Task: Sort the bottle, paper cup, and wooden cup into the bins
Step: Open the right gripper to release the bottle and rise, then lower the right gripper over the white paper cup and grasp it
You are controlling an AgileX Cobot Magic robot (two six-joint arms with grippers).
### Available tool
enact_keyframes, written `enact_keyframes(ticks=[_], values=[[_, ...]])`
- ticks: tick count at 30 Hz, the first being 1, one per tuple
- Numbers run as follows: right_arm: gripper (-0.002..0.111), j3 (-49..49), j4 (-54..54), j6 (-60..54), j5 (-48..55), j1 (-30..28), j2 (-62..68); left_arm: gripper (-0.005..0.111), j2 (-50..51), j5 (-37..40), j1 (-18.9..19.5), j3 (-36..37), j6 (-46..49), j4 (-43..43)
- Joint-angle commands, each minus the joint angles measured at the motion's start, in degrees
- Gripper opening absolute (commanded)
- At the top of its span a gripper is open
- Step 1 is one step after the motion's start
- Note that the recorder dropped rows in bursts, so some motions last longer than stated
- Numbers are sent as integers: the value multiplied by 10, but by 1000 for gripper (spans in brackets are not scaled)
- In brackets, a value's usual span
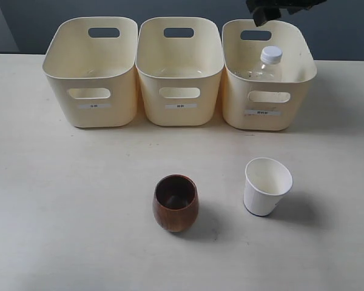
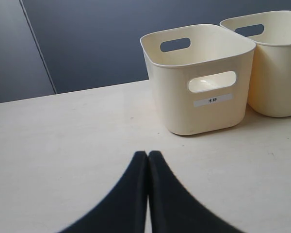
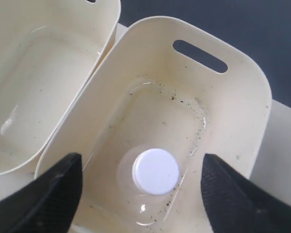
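The clear bottle point(image 1: 267, 65) with its white cap point(image 3: 155, 171) stands upright inside the right bin point(image 1: 294, 91). My right gripper point(image 3: 141, 167) hangs open directly above that bin point(image 3: 233, 111), fingers wide on either side of the cap and apart from it; the exterior view shows only a dark part of it point(image 1: 273, 9) at the top edge. The white paper cup point(image 1: 266, 185) and the dark wooden cup point(image 1: 175, 202) stand on the table in front. My left gripper point(image 2: 148, 156) is shut and empty, low over the table, facing the left bin point(image 2: 199, 82).
The left bin point(image 1: 94, 73) and middle bin point(image 1: 179, 70) show nothing inside. All three bins stand in a row at the back of the pale table point(image 1: 67, 200). A dark wall rises behind the table.
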Motion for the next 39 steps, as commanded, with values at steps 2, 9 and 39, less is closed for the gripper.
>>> enact_keyframes(ticks=[2,9,39], values=[[66,0,-5,-31,73,-2,-49,0,-3,0,-2,1,-1,-4],[66,11,53,-119,203,-2,-109,0,-3,0,-2,1,-1,-4],[66,304,40,-32,203,181,-173,0,-3,0,-2,1,-1,-4]])
